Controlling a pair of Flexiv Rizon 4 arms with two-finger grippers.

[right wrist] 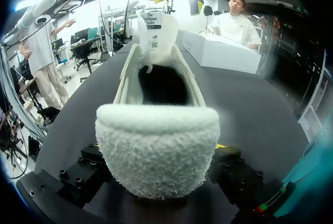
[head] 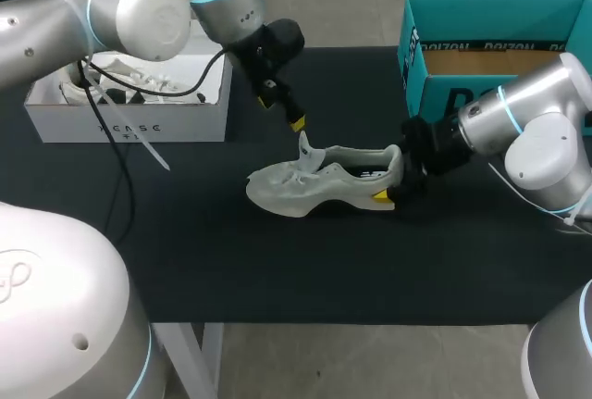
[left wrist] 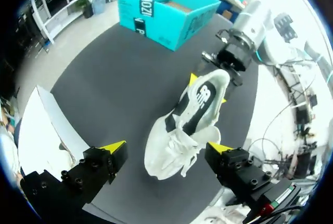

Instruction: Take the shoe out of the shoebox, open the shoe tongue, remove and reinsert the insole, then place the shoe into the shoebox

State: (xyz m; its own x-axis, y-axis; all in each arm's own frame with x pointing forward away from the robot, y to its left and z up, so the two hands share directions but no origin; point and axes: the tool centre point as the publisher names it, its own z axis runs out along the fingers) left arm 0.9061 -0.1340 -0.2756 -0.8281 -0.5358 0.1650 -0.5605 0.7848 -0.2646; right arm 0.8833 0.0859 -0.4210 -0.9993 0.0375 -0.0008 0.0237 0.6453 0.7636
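Shoe (head: pixel 319 181) standing on its sole at mid-desk (head: pixel 277 260), teal shoebox (head: pixel 435 75) at its 2 o'clock.
Right gripper (head: pixel 396 180), at 3 o'clock, clamps the heel; left gripper (left wrist: pixel 167 147), at 12 o'clock, is spread wide over the raised tongue (head: pixel 305 151), gripping nothing.
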